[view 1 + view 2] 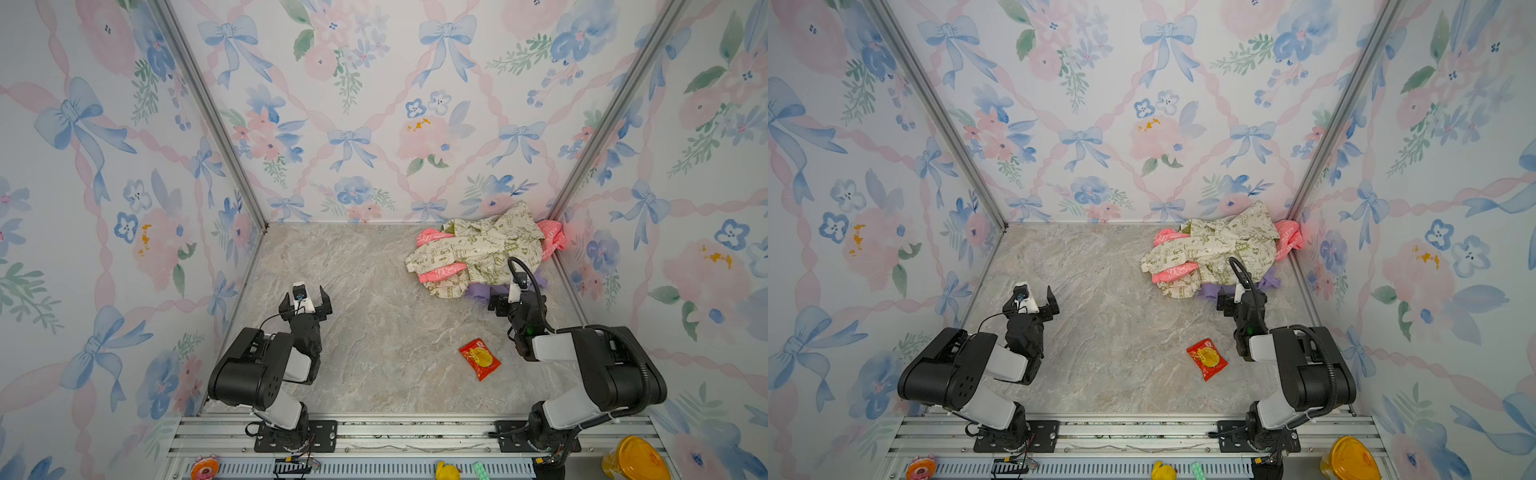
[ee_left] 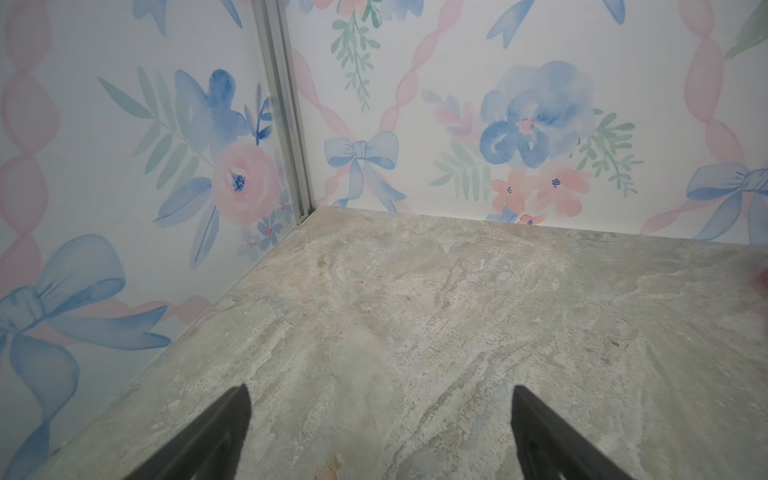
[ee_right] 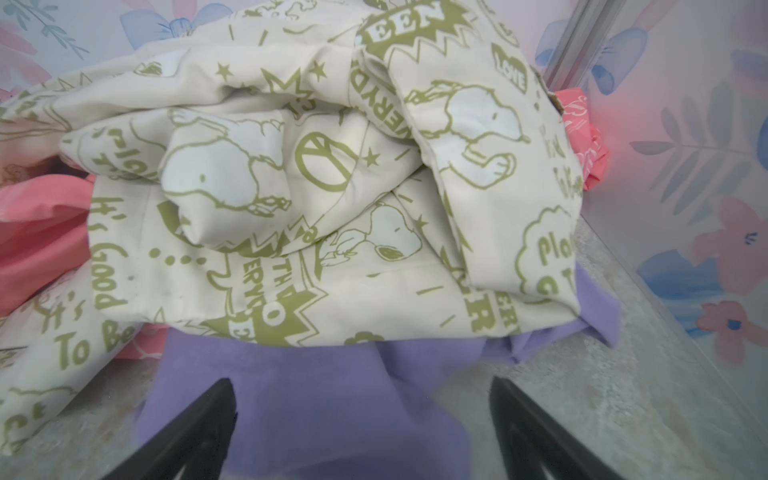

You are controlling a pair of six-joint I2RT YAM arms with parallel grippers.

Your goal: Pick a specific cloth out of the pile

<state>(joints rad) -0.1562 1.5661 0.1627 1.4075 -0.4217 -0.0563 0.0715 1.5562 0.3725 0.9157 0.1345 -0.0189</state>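
Observation:
The pile sits in the back right corner in both top views: a cream cloth with olive print (image 1: 478, 249) (image 3: 332, 187) lies over a coral-pink cloth (image 1: 552, 239) (image 3: 37, 232). The lavender cloth (image 1: 478, 291) (image 1: 1210, 290) (image 3: 316, 390) pokes out flat from under the cream cloth at the pile's near edge. My right gripper (image 1: 513, 297) (image 1: 1237, 299) (image 3: 360, 386) hovers open at that edge, its fingers straddling the lavender fabric and holding nothing. My left gripper (image 1: 305, 297) (image 1: 1032, 301) (image 2: 380, 390) stands open over bare marble floor on the left, far from the pile.
A red snack packet (image 1: 480, 359) lies on the floor near my right arm. Floral walls close in three sides, and the pile presses against the right wall and corner post (image 1: 582, 166). An aluminium rail (image 1: 415, 432) runs along the front, with small toys below it.

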